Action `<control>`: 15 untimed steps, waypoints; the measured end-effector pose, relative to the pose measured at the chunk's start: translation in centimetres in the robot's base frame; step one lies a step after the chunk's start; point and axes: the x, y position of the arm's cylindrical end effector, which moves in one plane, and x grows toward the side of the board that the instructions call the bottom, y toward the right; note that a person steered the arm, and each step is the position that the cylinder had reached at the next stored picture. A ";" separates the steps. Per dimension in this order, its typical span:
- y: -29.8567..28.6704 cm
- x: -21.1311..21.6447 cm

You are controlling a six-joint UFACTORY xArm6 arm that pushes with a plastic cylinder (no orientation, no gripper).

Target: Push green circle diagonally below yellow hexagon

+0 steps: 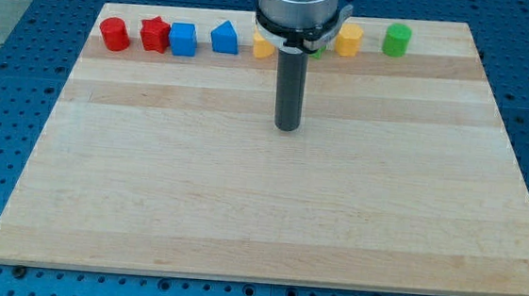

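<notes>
- Green circle (397, 39) stands at the board's (269, 215) top edge, at the right end of the row, near the yellow hexagon (349, 39) on its left.
- My tip (288, 128) rests on bare wood below the row, apart from all blocks, holding nothing.
- Another yellow block (262, 45) and a green one (320, 48) are half hidden behind the arm.
- Red cylinder (114, 34), another red block (154, 34), blue cube (183, 39) and a blue peaked block (224, 37) stand further left.

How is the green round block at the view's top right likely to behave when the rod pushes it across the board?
The green circle looks squat and flat-bottomed, so it would probably slide rather than tip or roll. Its curved side may let it slip off my tip, now well below the row and touching nothing. The wooden board looks smooth, so drag is likely low.
</notes>
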 end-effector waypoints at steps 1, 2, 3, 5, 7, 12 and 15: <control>4.5 -1.5; 11.3 -5.6; 16.3 -7.2; 20.0 -7.5; 21.0 -13.0; 18.3 -20.2; 16.5 -16.1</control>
